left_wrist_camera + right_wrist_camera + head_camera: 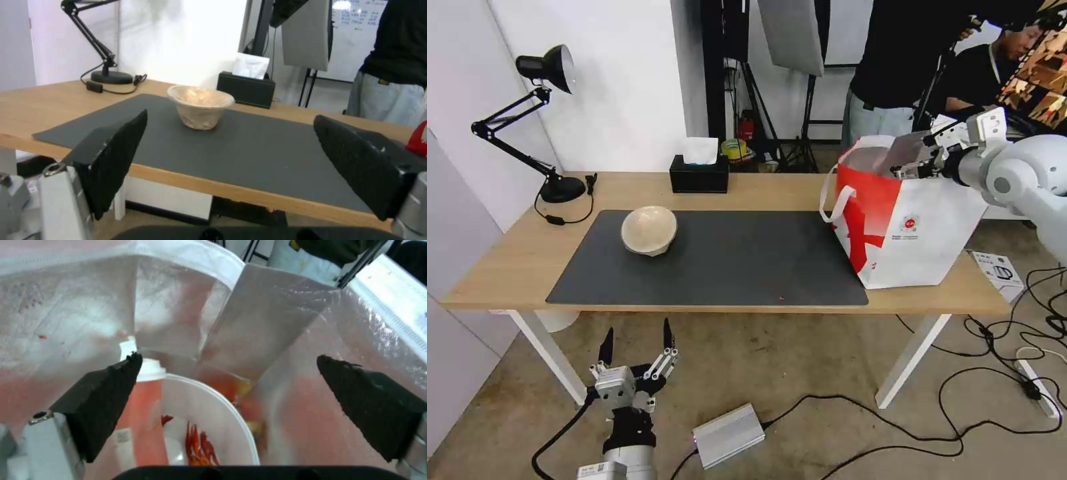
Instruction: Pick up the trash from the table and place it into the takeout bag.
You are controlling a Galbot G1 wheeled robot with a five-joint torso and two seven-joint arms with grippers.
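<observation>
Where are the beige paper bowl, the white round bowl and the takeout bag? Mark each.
beige paper bowl (649,229), head view, its outer wall.
white round bowl (209,413), right wrist view, its inner wall.
takeout bag (934,233), head view, its white front panel.

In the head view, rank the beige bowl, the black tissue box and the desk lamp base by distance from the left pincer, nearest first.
From the left pincer, open and low in front of the table's near edge:
1. Beige bowl, on the grey mat's left part, straight ahead.
2. Black tissue box, at the table's far edge, behind the bowl.
3. Desk lamp base, far-left corner; too close to the tissue box to call firmly.
</observation>
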